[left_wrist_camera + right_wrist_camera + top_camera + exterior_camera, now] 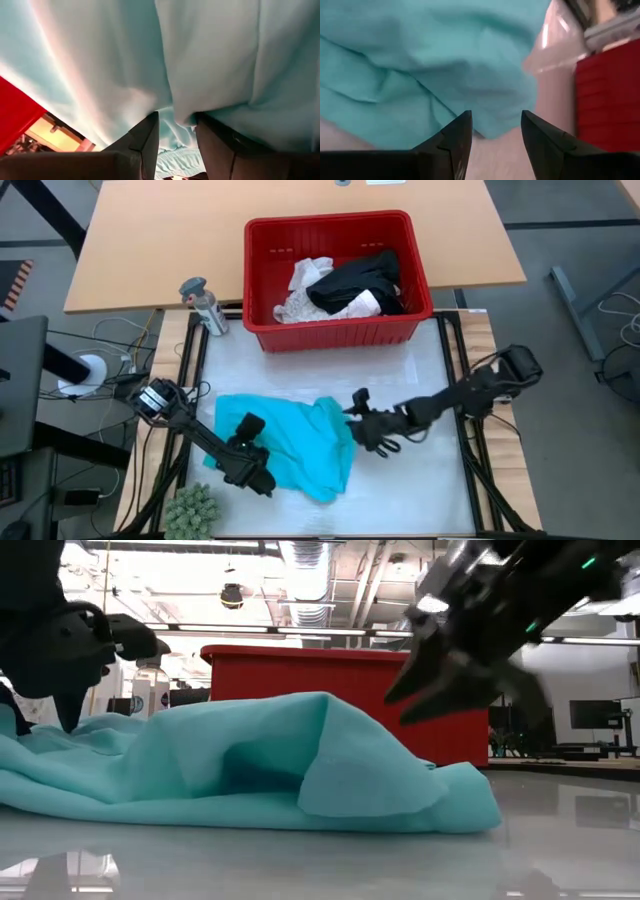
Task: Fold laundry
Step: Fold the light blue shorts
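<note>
The teal garment (290, 442) lies crumpled on the white mat, with a raised fold in the middle (250, 755). My left gripper (258, 475) sits at its left near part (176, 135) and is shut on cloth. My right gripper (358, 425) hovers open just off the garment's right edge (496, 135), with the cloth ahead of its fingers and not between them. In the low view, my right gripper (420, 705) hangs above the garment's right end. A black garment (360, 280) and white ones (305, 285) lie in the red basket. My left gripper has a bunch of the teal garment (180, 117) between its two fingers. Folds of cloth run out from the gap. The cloth fills the wrist view, so which edge this is and how many layers cannot be told. The rest of the garment lies on the mat.
The red basket (340, 332) stands at the mat's far edge. A spray bottle (205, 305) stands left of it. A green fuzzy plant (190, 510) sits at the near left corner. Bare mat (420, 480) stretches right and near of the garment.
</note>
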